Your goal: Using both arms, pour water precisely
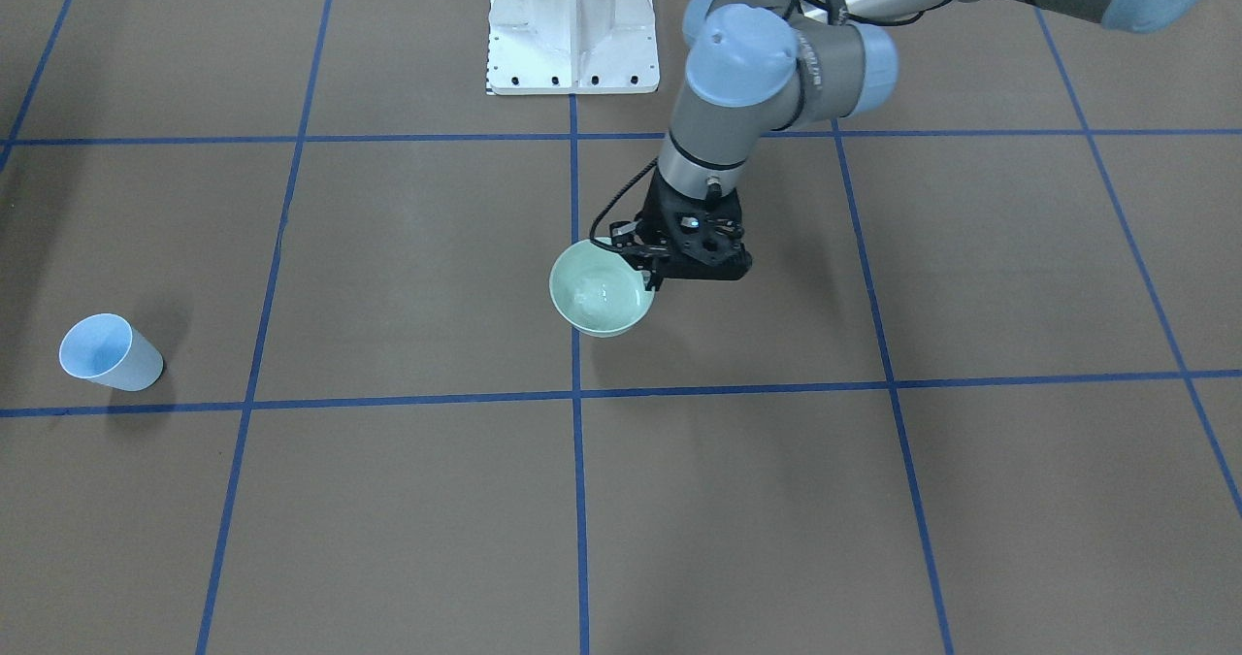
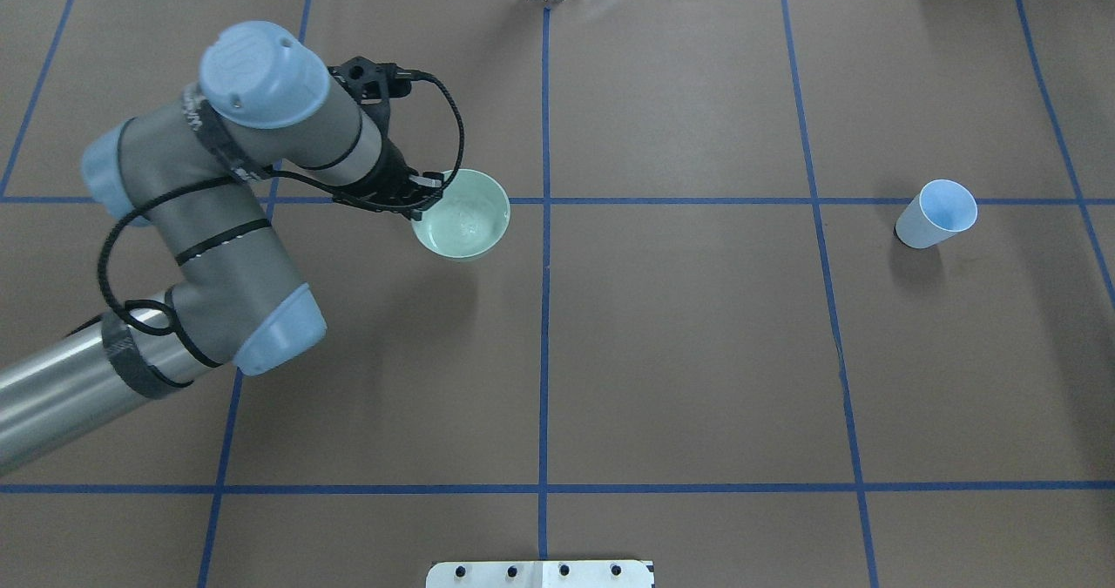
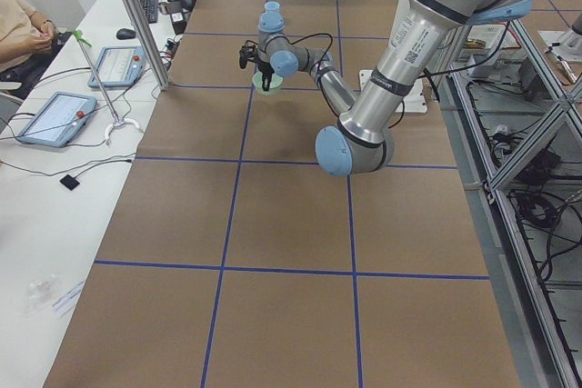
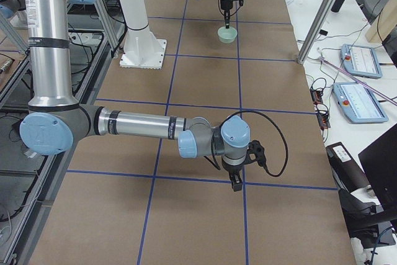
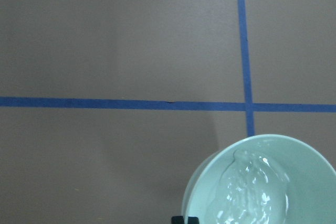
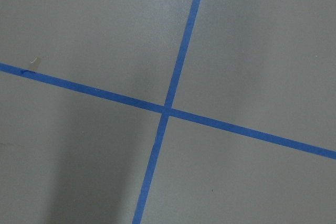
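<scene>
**Left arm pinching a bowl of water by its rim**

The left arm (image 2: 218, 248), a grey tubular limb with smooth pale blue joint caps and a looping black cable (image 2: 455, 126), is reaching out over the counter (image 1: 388, 247). The counter is showing as a flat, matte brown sheet, divided into large squares by glossy blue tape lines (image 1: 580, 500).

The left fingers (image 1: 650, 273), black and angular, are closing on the rim of a round, glazed-looking, pale green bowl (image 2: 462, 253). They are gripping it on the side nearest the arm. The bowl is hanging just left of the centre tape line, beside a crossing of two lines. It is hanging clear of the counter.

The water (image 5: 252, 192) is lying in the bottom of the bowl as a clear, rippled pool, showing only as white glints against the green.

Well apart from the bowl, far over on the robot's right, a thin-walled, tapered, pale blue cup (image 2: 923, 222) is standing with its mouth up, next to a tape line.

The right arm (image 4: 142, 131) is stretching low and level over the counter at the robot's right end. The right fingers (image 4: 236, 184) are pointing down close to a tape line. They show only in the side view, so whether they are open or closed cannot be told.

A white bolted metal pedestal (image 1: 572, 24) is standing at the robot's edge of the counter.
</scene>
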